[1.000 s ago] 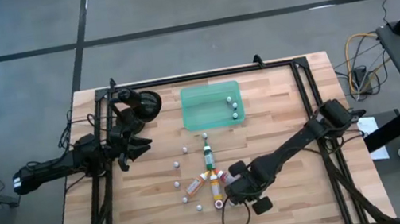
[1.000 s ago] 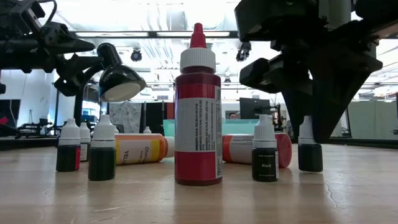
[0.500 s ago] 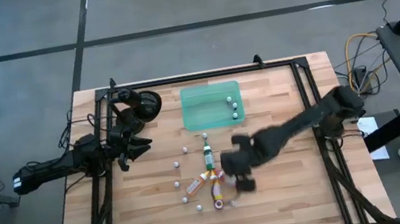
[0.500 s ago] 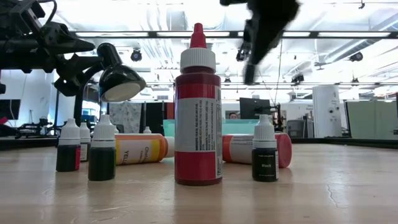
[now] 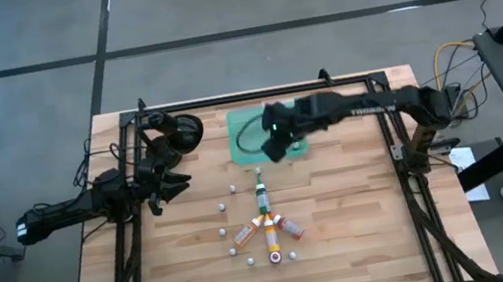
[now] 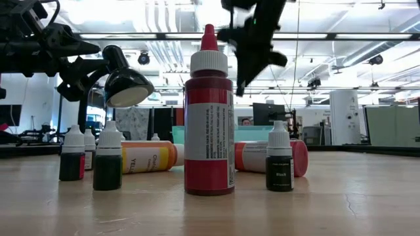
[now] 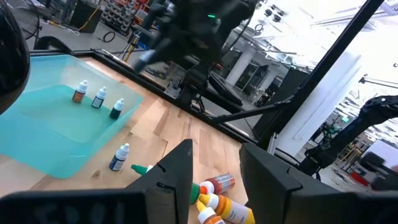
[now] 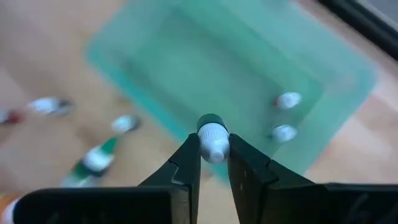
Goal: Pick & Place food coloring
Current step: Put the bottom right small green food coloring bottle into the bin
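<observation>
While the small dropper bottle (image 8: 213, 141) sat pinched by its white cap between the fingers of my right hand (image 8: 213, 163), I had it hanging above the green tray (image 5: 243, 140), near the tray's front edge in the high view. The grip looked firm, taken just under the cap's top. I judged the bottle light and stiff, a smooth plastic thing that could swivel or slip if held only by the narrow cap; the shoulder below the cap would give a surer hold.

Some small bottles (image 7: 99, 98) already stood inside the tray. On the bench (image 5: 369, 244) the rest of the food coloring remained: a green bottle (image 5: 261, 196) lying just in front of the tray, orange-yellow bottles (image 5: 272, 241) fanned out beyond it, and small white-capped ones scattered around. From the low view a tall red bottle (image 6: 209, 118) stood upright nearest the camera, and I reckoned it top-heavy and easy to tip.

My left hand (image 7: 212, 163) waited well off to the left side of the bench, by a black lamp (image 5: 184, 131), fingers parted and holding nothing.
</observation>
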